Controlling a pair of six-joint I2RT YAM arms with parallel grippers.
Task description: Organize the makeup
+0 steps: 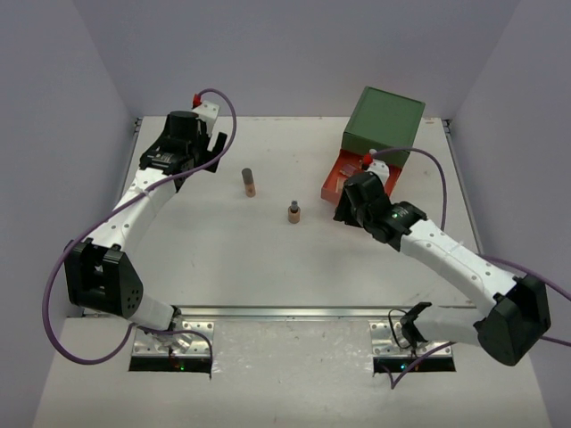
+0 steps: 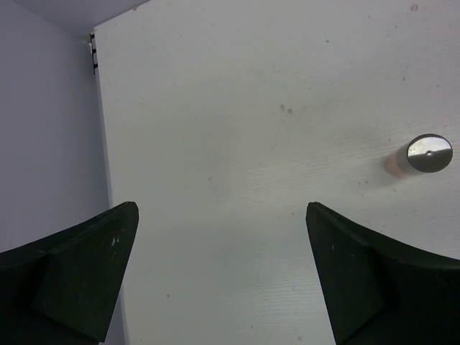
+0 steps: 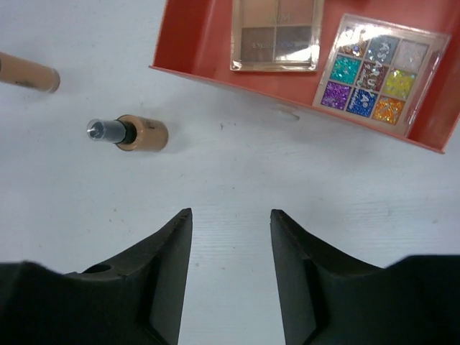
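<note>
- Top view: found the left hand (image 1: 212, 156) at the far left of the tabletop (image 1: 268, 267), spread wide and holding nothing.
- Found the right hand (image 1: 350, 203) just beside the orange drawer (image 1: 332, 183), which stuck out of the green box (image 1: 384, 120). Could not make out its fingers under the wrist there.
- Saw the taller tube (image 1: 249, 183) and the shorter tube (image 1: 293, 212) out in the open between the two hands, apart from each other and with nothing blocking either. Looked upright, both.
- Left wrist view: saw only bare tabletop between the widely parted fingers (image 2: 86, 273), with a wall (image 2: 43, 108) to the left. Caught the taller tube (image 2: 429, 153) near the right edge, silver cap end-on, long axis pointing up towards the camera.
- Right wrist view: found the fingers (image 3: 172, 266) partly apart with nothing between them.
- Saw the brown palette (image 3: 277, 32) and the glitter palette (image 3: 377, 72) side by side in the drawer ahead, the glitter one tilted, propped on the drawer's front edge.
- Spotted the shorter tube (image 3: 133, 133) ahead to the left, outside the drawer, silver neck towards the picture's left. Could not tell standing from lying here.
</note>
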